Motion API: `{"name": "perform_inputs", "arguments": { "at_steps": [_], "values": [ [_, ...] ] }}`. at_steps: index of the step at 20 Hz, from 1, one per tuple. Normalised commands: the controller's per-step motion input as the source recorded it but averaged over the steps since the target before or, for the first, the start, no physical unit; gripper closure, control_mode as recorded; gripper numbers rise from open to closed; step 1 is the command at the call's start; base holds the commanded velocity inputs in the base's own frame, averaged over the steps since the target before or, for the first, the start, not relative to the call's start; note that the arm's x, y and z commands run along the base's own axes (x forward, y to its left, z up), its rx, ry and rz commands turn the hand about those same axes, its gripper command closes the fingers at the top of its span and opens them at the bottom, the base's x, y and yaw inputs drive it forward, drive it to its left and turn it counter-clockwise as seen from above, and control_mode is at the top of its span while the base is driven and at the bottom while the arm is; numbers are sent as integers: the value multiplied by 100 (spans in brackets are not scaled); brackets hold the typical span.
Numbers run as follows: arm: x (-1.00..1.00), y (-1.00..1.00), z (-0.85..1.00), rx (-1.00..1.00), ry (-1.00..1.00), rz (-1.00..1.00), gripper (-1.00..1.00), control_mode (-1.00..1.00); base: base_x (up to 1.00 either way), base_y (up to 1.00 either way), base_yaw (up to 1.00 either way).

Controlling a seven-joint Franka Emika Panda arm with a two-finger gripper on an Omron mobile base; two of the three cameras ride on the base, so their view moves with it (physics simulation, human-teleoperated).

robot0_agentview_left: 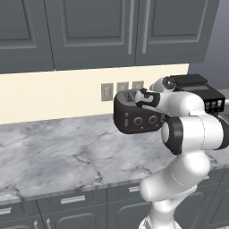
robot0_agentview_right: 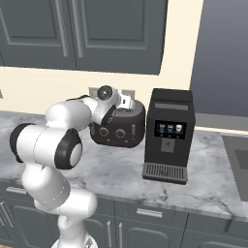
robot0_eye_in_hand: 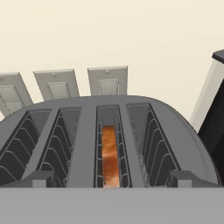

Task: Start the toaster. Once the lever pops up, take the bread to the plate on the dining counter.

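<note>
progress: early, toaster not yet started by my judgement | gripper [robot0_agentview_left: 134, 95] stood wide open, holding nothing, just above the toaster [robot0_agentview_left: 136, 117] | bread [robot0_eye_in_hand: 110, 156] sat low in the slot below it | left: lever, carry to plate

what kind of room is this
A home kitchen, rendered: a black four-slot toaster with a bread slice in one slot, a coffee machine, on a marble worktop with grey drawers under dark grey wall cabinets.

Cream wall [robot0_agentview_left: 53, 96] with three switch plates [robot0_eye_in_hand: 108, 81]; grey wall cabinets [robot0_agentview_left: 94, 29]; grey-veined marble worktop [robot0_agentview_left: 58, 152]; grey drawer fronts [robot0_agentview_left: 71, 203]
</note>
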Motion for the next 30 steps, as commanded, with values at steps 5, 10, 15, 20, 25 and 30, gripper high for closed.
{"name": "perform_inputs", "arguments": {
  "at_steps": [5, 10, 15, 20, 25, 30],
  "values": [
    [0, 0, 0, 0, 0, 0, -100, -100, 0, 0, 0],
    [0, 0, 0, 0, 0, 0, -100, -100, 0, 0, 0],
    [0, 0, 0, 0, 0, 0, -100, -100, 0, 0, 0],
    [0, 0, 0, 0, 0, 0, -100, -100, 0, 0, 0],
    [0, 0, 0, 0, 0, 0, -100, -100, 0, 0, 0],
    [0, 0, 0, 0, 0, 0, -100, -100, 0, 0, 0]
  ]
}}
